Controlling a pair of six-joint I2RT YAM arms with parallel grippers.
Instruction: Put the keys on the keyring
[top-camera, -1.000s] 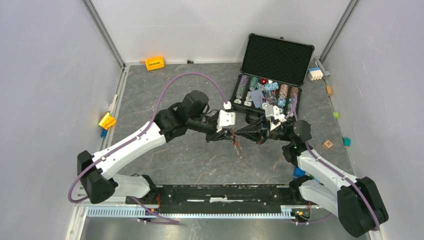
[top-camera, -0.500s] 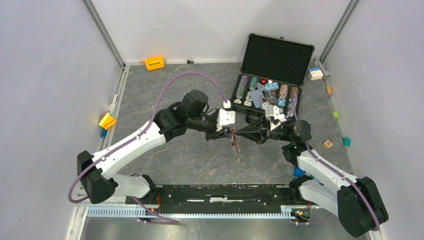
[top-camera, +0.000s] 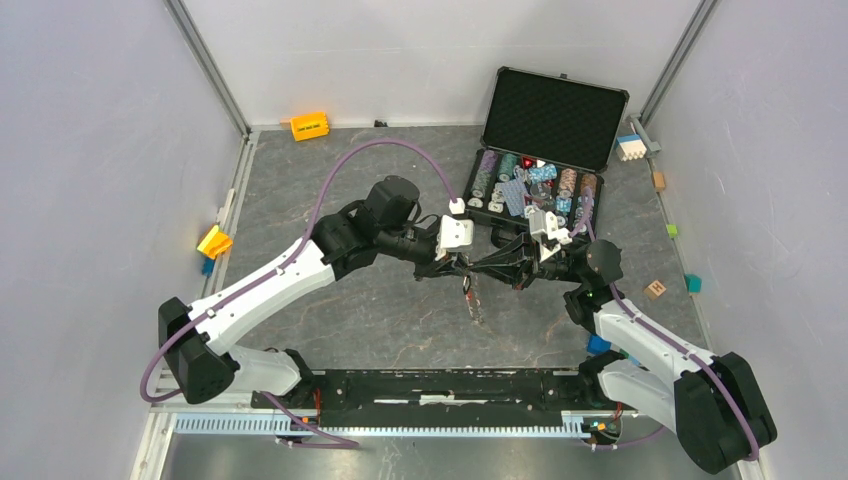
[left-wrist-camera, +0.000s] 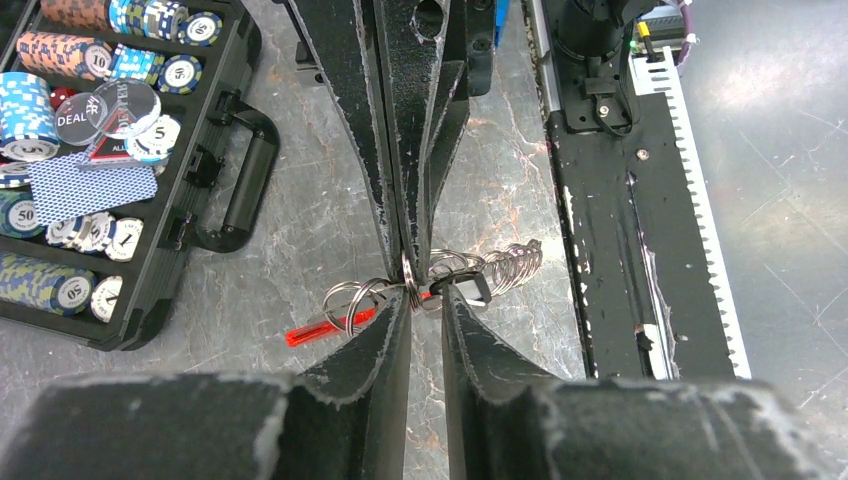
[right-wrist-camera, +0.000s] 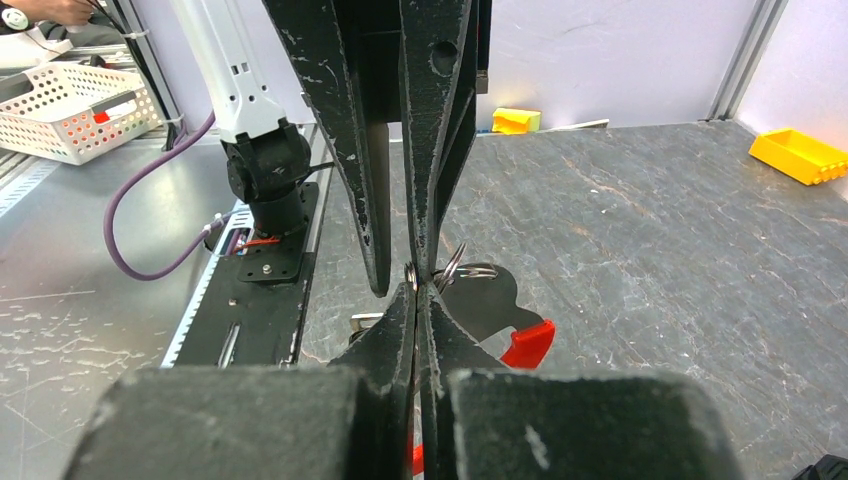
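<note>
Both grippers meet tip to tip above the middle of the table. My right gripper is shut on a silver split ring of the keyring. The rings, a coiled chain and the red fob hang from it; the fob also shows in the top view. My left gripper has its fingers slightly apart, straddling the pinched ring. A flat silver piece, perhaps a key, peeks out beside my right finger. No other key shows clearly.
An open black case of poker chips stands at the back right, its handle close to the grippers. An orange block and small coloured blocks lie along the table edges. The black base rail runs along the near edge.
The left gripper has shifted slightly to the right and closer to the right gripper. The right arm has held still, with the fob hanging below.
</note>
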